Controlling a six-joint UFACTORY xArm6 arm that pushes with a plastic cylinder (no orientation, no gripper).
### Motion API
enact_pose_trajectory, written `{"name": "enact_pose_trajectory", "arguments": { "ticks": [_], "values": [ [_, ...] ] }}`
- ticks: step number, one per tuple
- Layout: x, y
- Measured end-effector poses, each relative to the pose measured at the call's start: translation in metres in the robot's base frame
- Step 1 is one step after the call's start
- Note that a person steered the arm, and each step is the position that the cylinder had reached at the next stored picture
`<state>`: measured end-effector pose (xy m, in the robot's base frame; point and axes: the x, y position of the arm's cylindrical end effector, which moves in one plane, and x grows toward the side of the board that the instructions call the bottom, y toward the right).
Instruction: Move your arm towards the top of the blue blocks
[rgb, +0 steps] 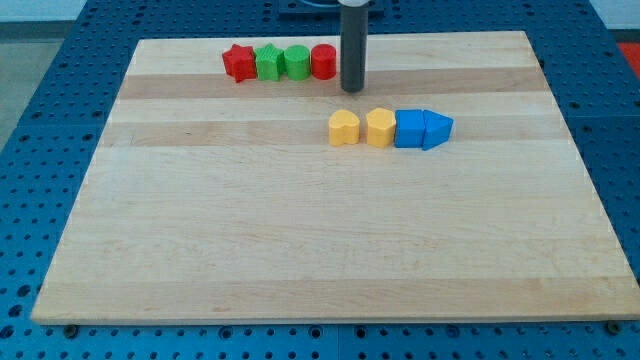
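Observation:
Two blue blocks lie side by side right of the board's centre: a blue cube (409, 129) and a blue triangular block (437, 129) touching it on the view's right. My tip (351, 89) stands above and to the left of them, just right of a red cylinder (323, 62). The tip is apart from the blue blocks, about a block's width above the yellow blocks' row.
A row at the view's top holds a red star (238, 62), a green star (269, 62), a green cylinder (297, 62) and the red cylinder. A yellow heart-like block (344, 128) and a yellow hexagonal block (380, 128) sit left of the blue cube. The wooden board (300, 240) lies on a blue perforated table.

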<state>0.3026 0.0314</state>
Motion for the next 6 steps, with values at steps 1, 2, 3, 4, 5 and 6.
{"name": "enact_pose_trajectory", "arguments": {
  "ticks": [1, 2, 3, 4, 5, 6],
  "values": [
    [0.009, 0.015],
    [0.016, 0.046],
    [0.018, 0.066],
    [0.031, 0.074],
    [0.048, 0.09],
    [0.06, 0.107]
  ]
}}
